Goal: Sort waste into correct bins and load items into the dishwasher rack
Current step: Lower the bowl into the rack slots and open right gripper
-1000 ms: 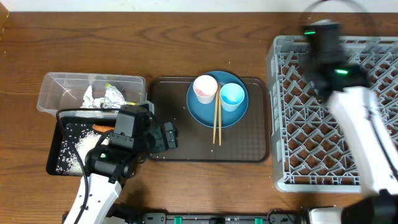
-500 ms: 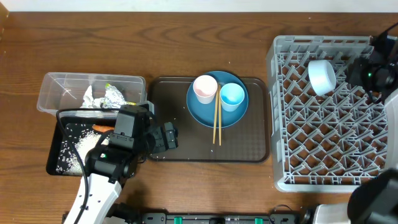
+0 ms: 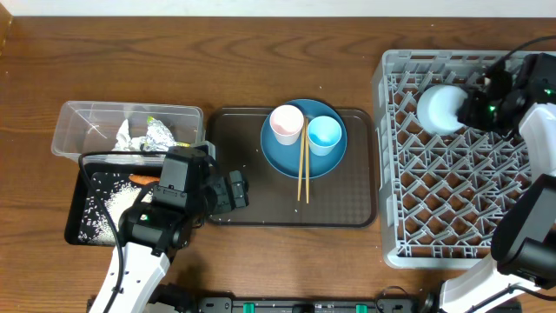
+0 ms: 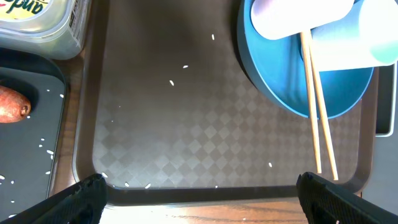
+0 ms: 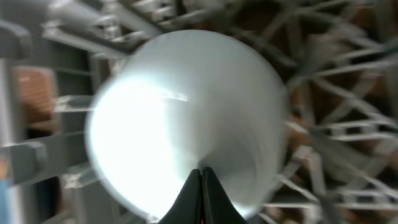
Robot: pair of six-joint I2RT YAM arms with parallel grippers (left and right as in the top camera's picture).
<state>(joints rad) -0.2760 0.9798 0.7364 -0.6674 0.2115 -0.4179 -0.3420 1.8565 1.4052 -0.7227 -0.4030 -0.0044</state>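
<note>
My right gripper (image 3: pixel 471 111) (image 5: pixel 202 171) is shut and empty against the white bowl (image 3: pixel 437 109) (image 5: pixel 186 118), which rests on its side in the far part of the grey dishwasher rack (image 3: pixel 452 209). My left gripper (image 3: pixel 236 189) (image 4: pixel 199 199) is open and empty over the near edge of the brown serving tray (image 3: pixel 347 191) (image 4: pixel 186 112). On that tray the blue plate (image 3: pixel 282 156) (image 4: pixel 292 87) carries the pinkish-white cup (image 3: pixel 287 123), the light blue cup (image 3: pixel 325 133) and the chopsticks (image 3: pixel 303 169) (image 4: pixel 314 112).
The clear tub (image 3: pixel 78 122) at the left holds tissue (image 3: pixel 124 135), foil (image 3: pixel 158 133) and a yellow-green wrapper (image 3: pixel 149 120). The black tray (image 3: pixel 82 187) in front of it holds rice (image 3: pixel 109 204) and the carrot (image 3: pixel 143 179) (image 4: pixel 12 104). A few rice grains lie on the brown tray.
The right arm came down over the right part of the rack. The white bowl came into view and has shifted a little left. The left arm has not moved.
</note>
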